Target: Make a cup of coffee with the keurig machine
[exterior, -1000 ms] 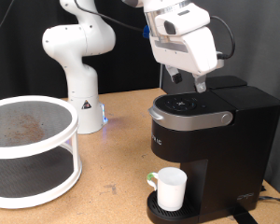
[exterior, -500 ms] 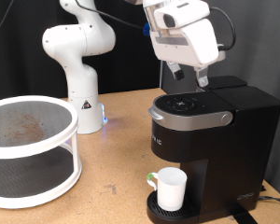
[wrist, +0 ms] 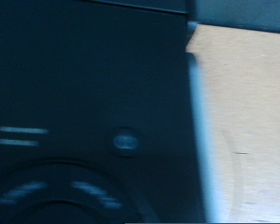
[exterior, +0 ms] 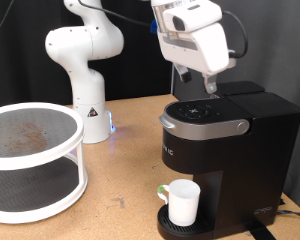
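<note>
The black keurig machine (exterior: pixel 230 150) stands at the exterior view's right with its silver-grey lid handle (exterior: pixel 200 127) down. The white cup (exterior: pixel 182 202) stands upright on the round drip base (exterior: pixel 168 228) under the head. My gripper (exterior: pixel 197 88) hangs just above the machine's button-topped head, apart from it, with nothing seen between its fingers. The wrist view looks down on the machine's dark top (wrist: pixel 84 93) with a round button (wrist: pixel 127 142); no fingers show there.
A white two-tier round rack (exterior: pixel 30 160) stands at the exterior view's left. The white robot base (exterior: pixel 85 70) is at the back. The wooden table (exterior: pixel 120 190) lies between them; it also shows in the wrist view (wrist: pixel 247 121).
My gripper has risen a little above the machine's head and drifted slightly to the exterior view's left. The cup and the machine have not moved.
</note>
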